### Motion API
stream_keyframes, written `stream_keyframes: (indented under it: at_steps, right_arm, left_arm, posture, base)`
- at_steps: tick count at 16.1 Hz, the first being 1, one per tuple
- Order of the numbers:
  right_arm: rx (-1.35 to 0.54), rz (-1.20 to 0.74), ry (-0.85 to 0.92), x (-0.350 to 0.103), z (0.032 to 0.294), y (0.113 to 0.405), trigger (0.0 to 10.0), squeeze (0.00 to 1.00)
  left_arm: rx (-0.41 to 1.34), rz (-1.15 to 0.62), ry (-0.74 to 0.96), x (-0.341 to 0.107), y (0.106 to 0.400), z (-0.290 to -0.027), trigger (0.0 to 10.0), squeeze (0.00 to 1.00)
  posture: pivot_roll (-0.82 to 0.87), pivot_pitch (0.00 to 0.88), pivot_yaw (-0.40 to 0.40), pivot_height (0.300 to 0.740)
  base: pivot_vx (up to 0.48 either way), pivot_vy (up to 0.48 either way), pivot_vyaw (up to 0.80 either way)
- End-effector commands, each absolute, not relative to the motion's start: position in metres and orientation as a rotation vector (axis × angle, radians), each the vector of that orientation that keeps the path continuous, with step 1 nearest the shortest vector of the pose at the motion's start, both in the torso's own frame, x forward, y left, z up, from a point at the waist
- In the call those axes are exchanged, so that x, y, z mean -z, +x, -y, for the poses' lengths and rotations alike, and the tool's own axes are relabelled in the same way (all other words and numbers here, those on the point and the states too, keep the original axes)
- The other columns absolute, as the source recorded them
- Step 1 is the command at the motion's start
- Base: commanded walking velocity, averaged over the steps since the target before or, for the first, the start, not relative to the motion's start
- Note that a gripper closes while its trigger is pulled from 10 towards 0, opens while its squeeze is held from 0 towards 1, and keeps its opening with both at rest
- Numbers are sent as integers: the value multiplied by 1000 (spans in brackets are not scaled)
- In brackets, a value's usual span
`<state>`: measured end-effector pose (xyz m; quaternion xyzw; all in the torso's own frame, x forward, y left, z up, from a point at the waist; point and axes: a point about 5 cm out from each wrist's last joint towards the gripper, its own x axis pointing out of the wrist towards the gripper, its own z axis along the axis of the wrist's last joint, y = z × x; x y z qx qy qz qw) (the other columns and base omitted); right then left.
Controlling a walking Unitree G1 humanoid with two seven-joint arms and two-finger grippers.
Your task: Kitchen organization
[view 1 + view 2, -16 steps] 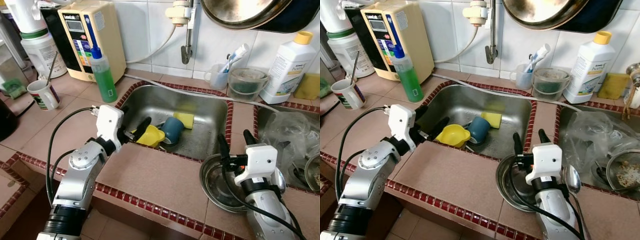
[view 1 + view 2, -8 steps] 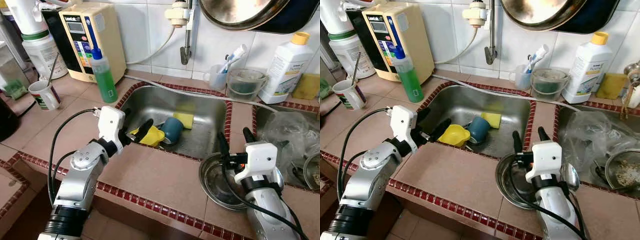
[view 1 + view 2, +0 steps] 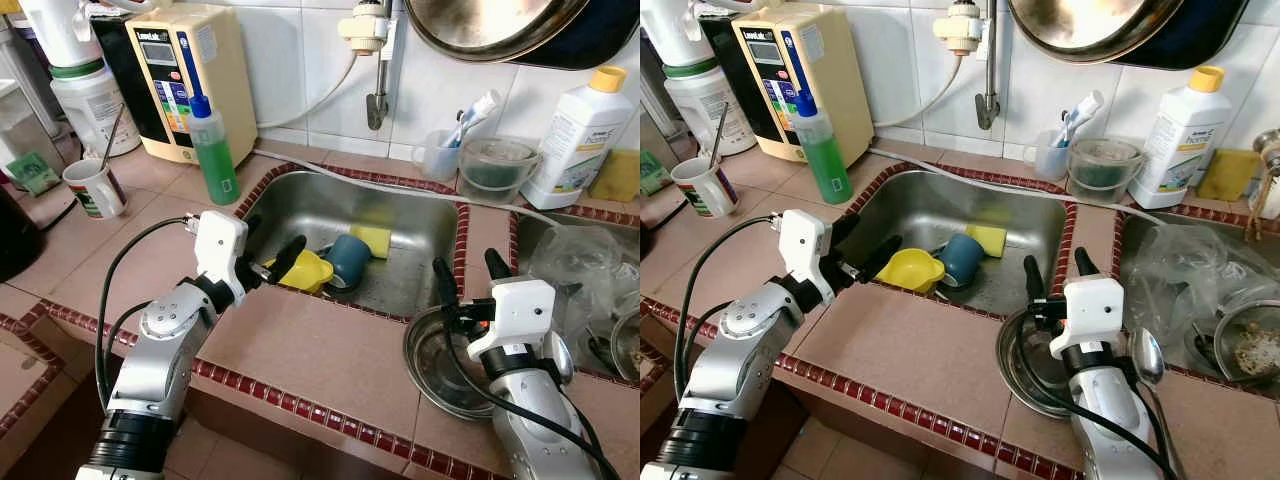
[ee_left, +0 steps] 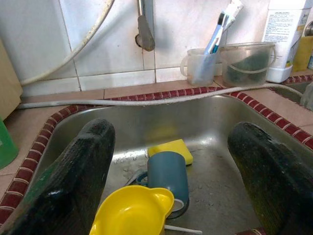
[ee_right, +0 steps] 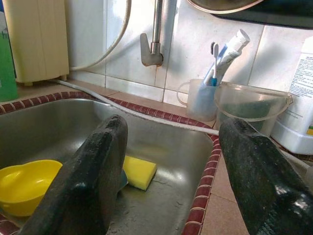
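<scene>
Down in the steel sink (image 3: 400,225) lie a glossy yellow bowl (image 3: 303,271), blue cup (image 3: 347,259) and sponge (image 4: 170,150), both grippers (image 3: 271,256) (image 3: 1050,281) spread empty.

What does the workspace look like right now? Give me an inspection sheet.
Surface: tiled counter around a steel sink.
Job's things: yellow bowl, blue cup on its side and yellow sponge in the sink; metal bowl on the counter.
Clutter: green soap bottle, mug, toothbrush cup, white detergent bottle.
Grippers: left gripper open at the sink's edge by the yellow bowl; right gripper open above the metal bowl.
Cables: black cable on the left arm.
Surroundings: tiled wall, tap, hanging pan.
</scene>
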<state>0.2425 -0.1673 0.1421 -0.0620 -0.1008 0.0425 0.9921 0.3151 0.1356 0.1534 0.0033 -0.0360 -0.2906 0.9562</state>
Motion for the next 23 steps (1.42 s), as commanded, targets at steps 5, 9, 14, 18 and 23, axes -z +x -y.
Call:
stream_keyframes:
  at_steps: [5,9,14,18,23]
  right_arm:
    - [-76,186,-99,-143,168,245,10000,0]
    - [-72,202,-91,-145,168,245,10000,0]
    - [-84,206,-104,-146,167,245,10000,0]
    - [-88,209,-105,-146,167,245,10000,0]
    - [-90,209,-107,-146,167,246,10000,0]
  left_arm:
    - [587,92,30,-158,316,-135,10000,0]
    - [587,88,18,-159,316,-136,10000,0]
    - [580,87,13,-160,316,-139,10000,0]
    - [581,87,13,-160,316,-139,10000,0]
    - [585,86,18,-160,316,-138,10000,0]
  posture:
    - [-163,15,69,740]
    - [-160,17,68,740]
    - [-156,21,64,740]
    - [-157,18,62,740]
    - [-155,18,62,740]
  base:
    - [0,0,-604]
    - [0,0,-591]
    - [0,0,0]
    - [0,0,0]
    - [-164,0,0]
